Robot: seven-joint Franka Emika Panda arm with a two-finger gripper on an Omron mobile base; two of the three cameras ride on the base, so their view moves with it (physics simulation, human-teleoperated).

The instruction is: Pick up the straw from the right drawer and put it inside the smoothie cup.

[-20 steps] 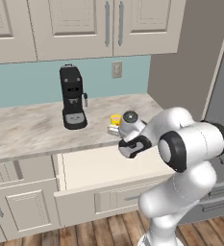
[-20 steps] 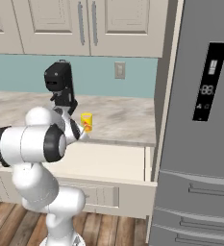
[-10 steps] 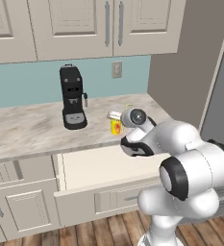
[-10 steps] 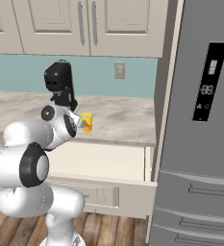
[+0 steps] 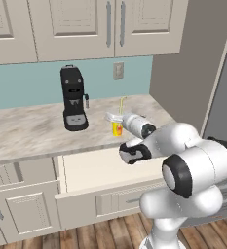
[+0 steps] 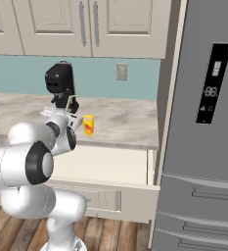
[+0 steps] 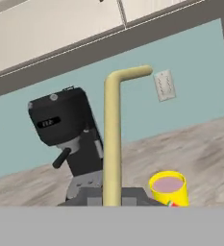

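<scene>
Straw (image 7: 111, 144): pale yellow, upright, bent top pointing toward 3 o'clock in the hand view. Its lower end is clenched in the gripper (image 5: 114, 117), the jaws closed on it. In the left base view the straw (image 5: 122, 103) rises just above the cup; in the right base view it (image 6: 71, 102) stands at the cup's 9 o'clock, in front of the coffee machine.

Cup (image 5: 117, 128): small, yellow, red mark on its front, standing on the counter (image 5: 27, 133) near the front edge. In the hand view the cup (image 7: 169, 188) shows a pinkish filling and sits at 4 o'clock from the straw, apart from it. The right base view has the cup (image 6: 88, 124) just beside the gripper (image 6: 61, 115).

Drawer (image 5: 93, 168): pulled open below the counter, cream interior, beige front.

Coffee machine (image 5: 73, 98): black, on the counter at 9 o'clock from the cup, well apart.

Wall outlet (image 5: 118, 70): on the blue backsplash, at 12 o'clock from the cup.

Refrigerator (image 6: 203, 147): grey, at 3 o'clock in the right base view.
</scene>
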